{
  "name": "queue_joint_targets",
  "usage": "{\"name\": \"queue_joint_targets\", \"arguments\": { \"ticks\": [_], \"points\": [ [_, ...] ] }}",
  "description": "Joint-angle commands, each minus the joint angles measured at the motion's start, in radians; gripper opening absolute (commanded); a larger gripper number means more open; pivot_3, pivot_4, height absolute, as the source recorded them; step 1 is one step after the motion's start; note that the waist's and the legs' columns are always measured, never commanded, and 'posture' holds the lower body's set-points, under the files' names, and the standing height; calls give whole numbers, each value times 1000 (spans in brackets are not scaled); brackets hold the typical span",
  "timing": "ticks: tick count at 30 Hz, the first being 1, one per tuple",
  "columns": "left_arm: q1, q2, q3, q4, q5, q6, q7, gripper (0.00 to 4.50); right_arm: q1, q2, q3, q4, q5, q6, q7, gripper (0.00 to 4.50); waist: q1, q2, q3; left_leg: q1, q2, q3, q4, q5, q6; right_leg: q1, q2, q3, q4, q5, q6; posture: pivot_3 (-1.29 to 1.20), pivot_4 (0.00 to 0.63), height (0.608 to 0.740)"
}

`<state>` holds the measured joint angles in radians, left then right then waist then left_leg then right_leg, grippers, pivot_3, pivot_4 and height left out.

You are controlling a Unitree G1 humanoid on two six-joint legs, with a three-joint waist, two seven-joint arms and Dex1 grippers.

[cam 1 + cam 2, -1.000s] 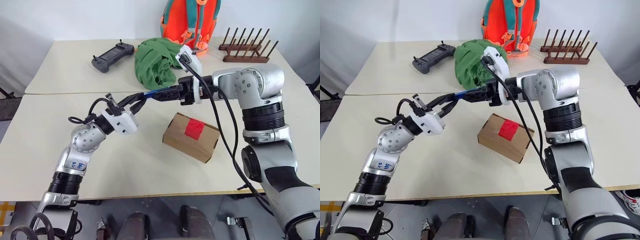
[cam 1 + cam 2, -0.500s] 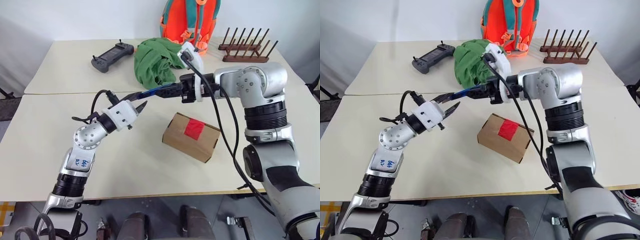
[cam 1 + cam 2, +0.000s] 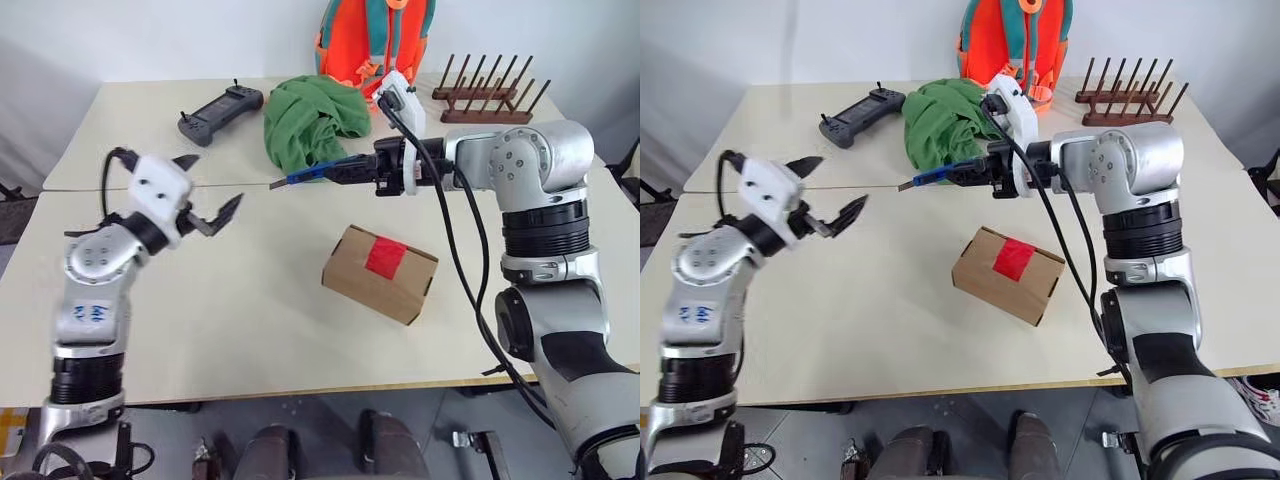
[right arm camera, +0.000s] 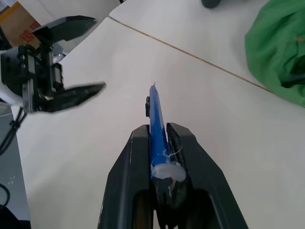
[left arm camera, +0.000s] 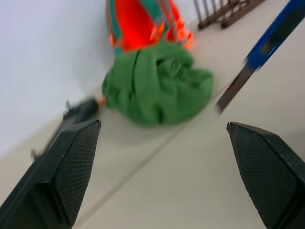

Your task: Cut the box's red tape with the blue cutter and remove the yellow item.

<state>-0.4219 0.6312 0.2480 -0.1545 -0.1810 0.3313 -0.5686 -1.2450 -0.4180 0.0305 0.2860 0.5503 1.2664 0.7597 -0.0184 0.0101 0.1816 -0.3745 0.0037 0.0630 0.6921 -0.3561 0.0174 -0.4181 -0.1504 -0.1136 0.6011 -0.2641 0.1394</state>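
R gripper (image 4: pixel 159 138): black fingers clamped tight on the slim blue cutter (image 3: pixel 312 174), which runs straight out ahead of the jaws; thin metal blade at its far tip. L gripper (image 3: pixel 205 190): jaws spread wide, nothing between them, textured pads (image 5: pixel 76 167) bare; it's well apart from the blade tip. Small oblong cardboard box (image 3: pixel 380 273) lies on the matte beige table (image 3: pixel 250 310), below and near the R jaws, with squarish glossy red tape (image 3: pixel 384 258) on top. Crumpled green cloth (image 3: pixel 310 125) beyond cutter.
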Motion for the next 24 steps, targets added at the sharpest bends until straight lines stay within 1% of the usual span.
{"name": "queue_joint_targets", "arguments": {
  "ticks": [1, 2, 3, 4, 7, 9, 13, 15, 17, 19, 20, 24],
  "points": [
    [68, 58, 70, -59, -95, 112, -66, 4500, -7, -30, -41, -44, 10, -14, -3, 163, -8, 0, 0, 0, 0, 0, 0, 0, 0, 0, 0, 0, 0, 0, 0, 0, 150, 740],
    [95, 72, 77, -73, -122, 158, -83, 4500, -5, -37, -45, -48, 12, -13, -3, 163, -9, 0, 0, 0, 0, 0, 0, 0, 0, 0, 0, 0, 0, 0, 0, 0, 150, 740],
    [132, 74, 85, -110, -156, 240, -81, 4500, -1, -46, -50, -57, 14, -11, -5, 163, -9, 0, 0, 0, 0, 0, 0, 0, 0, 0, 0, 0, 0, 0, 0, 0, 150, 740],
    [184, 82, 69, -159, -168, 284, -88, 4500, 3, -55, -58, -68, 17, -6, -9, 163, -9, 0, 0, 0, 0, 0, 0, 0, 0, 0, 0, 0, 0, 0, 0, 0, 150, 740],
    [270, 87, 15, -283, -192, 369, -87, 4500, 15, -65, -81, -91, 21, -4, -28, 163, -7, -1, 0, 0, 0, -1, -1, -1, -1, 0, 0, 0, 0, 0, 0, 0, 150, 740],
    [272, 54, -20, -346, -231, 431, -64, 4500, 37, -80, -95, -125, 24, -9, -32, 163, -3, -1, 1, 0, 0, -1, 0, -1, -1, 0, 0, 0, 0, 0, 0, 0, 150, 740],
    [196, -18, -84, -421, -323, 550, -28, 4500, 88, -110, -134, -201, 38, -5, -44, 163, 8, -2, 1, 0, 0, -1, 1, -1, -1, 1, 0, 1, 0, 0, 0, 0, 150, 740],
    [153, -48, -101, -429, -355, 581, -13, 4104, 117, -127, -151, -243, 53, 3, -43, 163, 13, -2, 1, 0, 0, 0, 2, -1, -1, 1, 0, 2, 0, 0, 0, 0, 150, 740],
    [84, -85, -139, -430, -374, 599, 3, 3584, 161, -155, -176, -306, 72, 8, -44, 163, 16, -2, 1, 0, 0, 1, 2, -1, -1, 1, 0, 3, 0, 0, 0, 0, 150, 740],
    [16, -120, -174, -414, -380, 611, 20, 2991, 196, -175, -203, -358, 90, 12, -48, 163, 21, -3, 1, 0, 0, 1, 2, -1, -1, 1, 0, 3, 0, 0, 0, 0, 150, 740],
    [-12, -132, -185, -409, -388, 624, 23, 2603, 210, -184, -214, -379, 98, 14, -51, 163, 20, -3, 2, 0, 0, 1, 3, -1, -1, 1, 0, 3, -1, 0, 0, 0, 150, 740],
    [-120, -127, -268, -370, -394, 690, 3, 1374, 259, -220, -269, -445, 112, 15, -81, 163, 19, -3, 2, 0, 0, 1, 3, -1, -1, 1, 1, 3, -1, 0, 0, 0, 150, 740]
  ]
}}
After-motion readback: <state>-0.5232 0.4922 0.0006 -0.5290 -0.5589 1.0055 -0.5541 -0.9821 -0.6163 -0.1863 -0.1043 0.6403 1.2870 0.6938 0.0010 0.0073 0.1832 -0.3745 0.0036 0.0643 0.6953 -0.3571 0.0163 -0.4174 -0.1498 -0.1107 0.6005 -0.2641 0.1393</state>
